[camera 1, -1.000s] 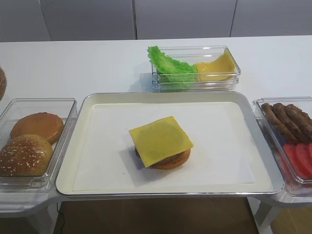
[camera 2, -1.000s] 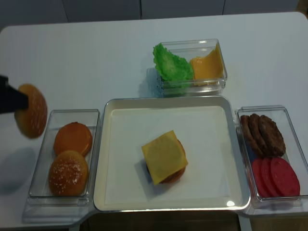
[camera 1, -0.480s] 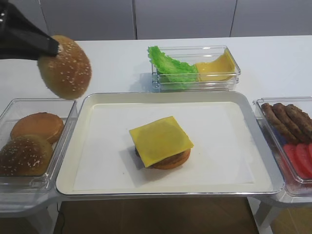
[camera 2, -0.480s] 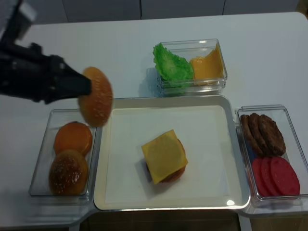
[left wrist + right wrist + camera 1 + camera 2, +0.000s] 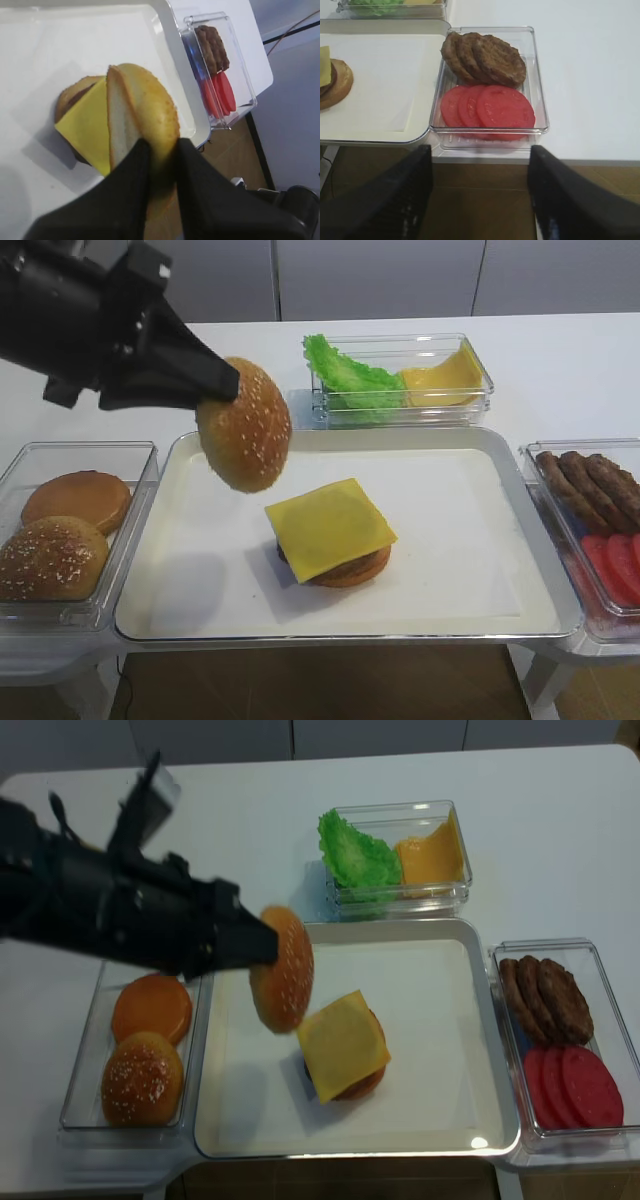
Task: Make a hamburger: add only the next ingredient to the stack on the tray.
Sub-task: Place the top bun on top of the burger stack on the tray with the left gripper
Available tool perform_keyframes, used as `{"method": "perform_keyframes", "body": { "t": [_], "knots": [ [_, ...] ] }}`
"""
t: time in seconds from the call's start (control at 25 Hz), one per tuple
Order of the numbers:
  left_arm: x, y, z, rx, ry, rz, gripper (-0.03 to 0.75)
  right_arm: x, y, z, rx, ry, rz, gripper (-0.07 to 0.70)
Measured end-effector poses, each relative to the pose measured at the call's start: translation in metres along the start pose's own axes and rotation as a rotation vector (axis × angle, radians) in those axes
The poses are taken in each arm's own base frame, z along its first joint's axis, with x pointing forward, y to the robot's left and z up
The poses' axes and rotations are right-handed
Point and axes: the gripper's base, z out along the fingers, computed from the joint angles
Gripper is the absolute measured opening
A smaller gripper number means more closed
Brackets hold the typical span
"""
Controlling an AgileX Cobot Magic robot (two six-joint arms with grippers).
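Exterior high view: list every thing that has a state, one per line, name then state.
Sesame bun top: held on edge, in the air over the tray's left part.
Left end effector: shut on the sesame bun top.
Right end effector: open, empty.
Stack: cheese on top, uncapped.
Tray: holds only the stack.
Bun tub: two buns inside.

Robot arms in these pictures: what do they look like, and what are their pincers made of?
The left arm is matte black and bulky, narrowing into a wedge toward its left gripper, which ends in two flat black fingers. A small pale patch sits on top of the arm. Of the right gripper only two broad black fingers show. A thin cable shows at the right arm, but no lettering is visible on either arm.
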Motion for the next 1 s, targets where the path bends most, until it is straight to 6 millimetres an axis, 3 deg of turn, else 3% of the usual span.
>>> {"method": "perform_keyframes", "body": {
  "t": [0.24, 0.64, 1.0],
  "knots": [
    [0.016, 0.011, 0.025, 0.063, -0.084, -0.112, 0.113, 0.000, 0.000, 0.000, 0.000, 0.000, 0.000, 0.470],
    [0.033, 0.028, 0.039, 0.175, -0.182, -0.280, 0.111, 0.000, 0.000, 0.000, 0.000, 0.000, 0.000, 0.470],
    [0.037, 0.020, 0.053, 0.247, -0.189, -0.306, 0.110, 0.000, 0.000, 0.000, 0.000, 0.000, 0.000, 0.470]
  ]
}}
